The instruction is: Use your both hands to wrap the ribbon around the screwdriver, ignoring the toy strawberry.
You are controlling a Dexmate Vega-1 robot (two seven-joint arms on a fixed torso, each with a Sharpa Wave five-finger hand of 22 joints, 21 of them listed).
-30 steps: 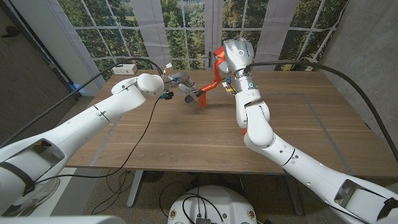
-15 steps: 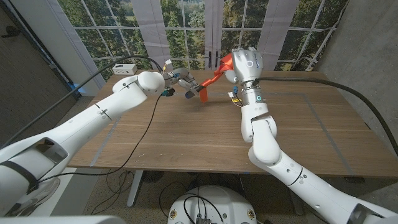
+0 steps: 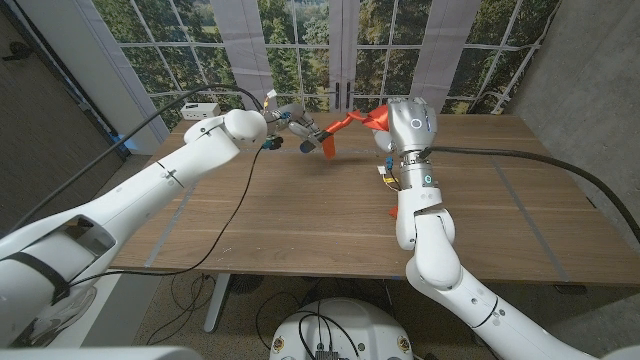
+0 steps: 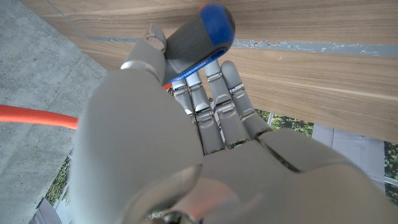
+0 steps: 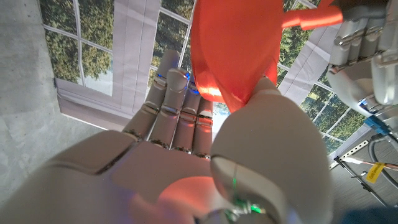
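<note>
Above the table's [image 3: 300,215] far half in the head view, the left hand [image 3: 292,123] grips the screwdriver [image 3: 322,146], its fingers closed around the handle, which is mostly hidden inside them. Only an orange and dark stub sticks out past the fingertips, so the tip cannot be made out. The orange ribbon [image 3: 352,121] stretches taut from that stub across to the right hand [image 3: 385,122], whose grey back hides its fingers; how its fingers lie cannot be told here. A second ago the right wrist stood closer to the left hand and the ribbon hung in a steep bend; now the wrist is further to the right and the ribbon runs nearly level. The left hand has risen slightly toward the window.

In the left wrist view, the left hand [image 4: 186,124] shows its palm side, fingers [image 4: 214,93] curled tight on the screwdriver's [image 4: 199,37] grey handle with its blue end cap beyond the fingertips. The ribbon [image 4: 37,116] is a thin orange line beside the thumb, cut off at the frame edge.

In the right wrist view, the right hand [image 5: 205,143] pinches the ribbon [image 5: 233,46] between thumb and fingers [image 5: 174,99]; the broad orange band fans out past the fingertips. The left hand [image 5: 364,50] is partly cut off at the edge.
</note>
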